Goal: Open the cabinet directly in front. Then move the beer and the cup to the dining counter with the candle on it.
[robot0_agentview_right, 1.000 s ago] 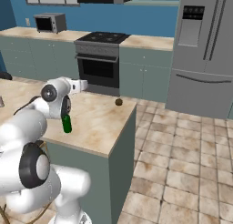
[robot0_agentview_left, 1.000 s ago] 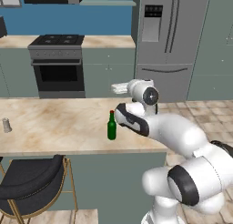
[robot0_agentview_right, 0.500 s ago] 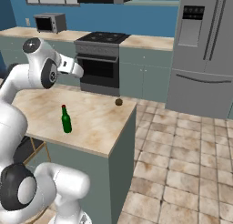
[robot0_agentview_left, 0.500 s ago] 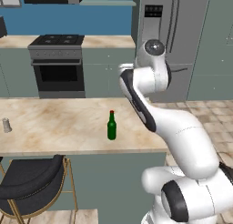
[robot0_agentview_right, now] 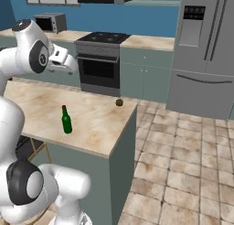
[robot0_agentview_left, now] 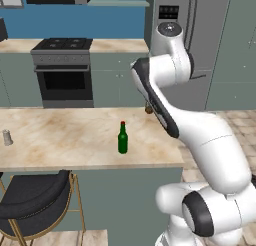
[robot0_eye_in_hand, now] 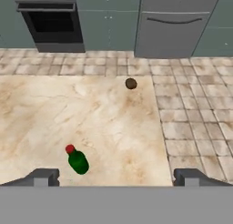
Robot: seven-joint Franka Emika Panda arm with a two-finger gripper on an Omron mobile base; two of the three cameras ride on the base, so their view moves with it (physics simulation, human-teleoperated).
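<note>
The beer (robot0_agentview_left: 122, 138) stands upright and alone on the dining counter (robot0_agentview_left: 60, 140), a slim dark green bottle with a red cap. It also shows from the other side as the beer (robot0_agentview_right: 66, 120), and from above as the beer (robot0_eye_in_hand: 77, 160). My gripper (robot0_agentview_right: 65, 63) hangs high above the counter (robot0_agentview_right: 96, 123), well clear of the bottle. In the hand view my gripper (robot0_eye_in_hand: 117, 180) is open, its fingertips (robot0_eye_in_hand: 45, 177) far apart with nothing between them. The cup is out of view.
A small brown round object (robot0_agentview_left: 148, 109) sits near the counter's far right corner. A small grey shaker (robot0_agentview_left: 7, 137) stands at its left end. A black stool (robot0_agentview_left: 35, 205) is tucked in front. Beyond are a stove (robot0_agentview_left: 65, 72) and a steel fridge (robot0_agentview_right: 205, 50).
The arm has swung up and away from the beer, which stays standing on the counter.
</note>
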